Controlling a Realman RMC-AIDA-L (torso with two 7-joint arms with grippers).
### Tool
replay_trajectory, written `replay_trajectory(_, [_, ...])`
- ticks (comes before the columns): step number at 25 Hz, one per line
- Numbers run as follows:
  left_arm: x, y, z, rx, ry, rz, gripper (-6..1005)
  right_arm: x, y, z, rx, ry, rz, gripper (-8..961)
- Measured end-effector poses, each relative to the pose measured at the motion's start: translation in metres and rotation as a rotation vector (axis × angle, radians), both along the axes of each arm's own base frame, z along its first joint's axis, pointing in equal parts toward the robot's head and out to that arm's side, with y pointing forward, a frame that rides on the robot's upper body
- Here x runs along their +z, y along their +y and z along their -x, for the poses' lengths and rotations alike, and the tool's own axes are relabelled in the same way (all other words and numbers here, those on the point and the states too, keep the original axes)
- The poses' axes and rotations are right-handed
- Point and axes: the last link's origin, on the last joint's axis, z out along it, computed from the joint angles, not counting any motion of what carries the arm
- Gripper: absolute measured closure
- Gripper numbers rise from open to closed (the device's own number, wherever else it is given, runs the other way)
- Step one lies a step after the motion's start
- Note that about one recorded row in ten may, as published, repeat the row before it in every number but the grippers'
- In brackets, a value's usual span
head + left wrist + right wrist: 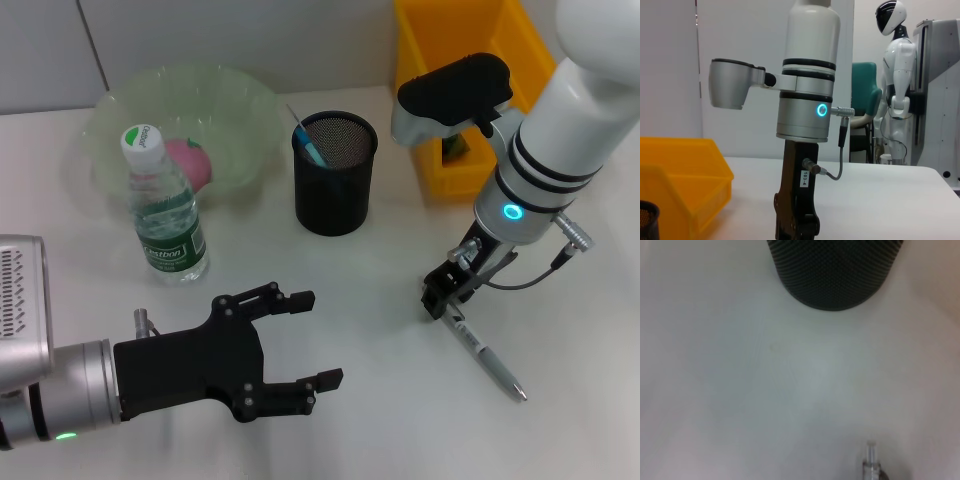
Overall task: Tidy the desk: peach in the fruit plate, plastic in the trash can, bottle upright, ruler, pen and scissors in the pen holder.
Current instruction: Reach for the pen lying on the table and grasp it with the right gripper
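A single silver ballpoint pen is lying flat on the white table, its long axis running diagonally, one end pointing toward the table's near right edge and the other tucked under the right end effector. That black end effector is reaching down onto the pen's upper end; whether its fingers are closed on the pen is not clear. The black left end effector is hovering low at the near left, its two fingers spread apart and holding nothing. One black mesh pen holder is standing upright at centre, one blue-tipped item leaning inside. One clear plastic bottle with a green label is standing upright just in front of one translucent green fruit plate, which is cradling one pink peach. One yellow plastic bin is sitting at the far right.
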Motion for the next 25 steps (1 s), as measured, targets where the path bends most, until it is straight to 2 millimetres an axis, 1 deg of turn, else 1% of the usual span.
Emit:
replay_trajectory(14, [0.0005,-0.0004,-0.0004,-0.004,-0.001,-0.003,150,-0.0024,-0.0018,0.0,0.011,-0.014,0.013,581])
replay_trajectory(25, [0.0003,-0.0006,-0.0003,-0.005,0.001,-0.002,150,-0.004,-0.0032,-0.0025,0.005,-0.02,0.02,717])
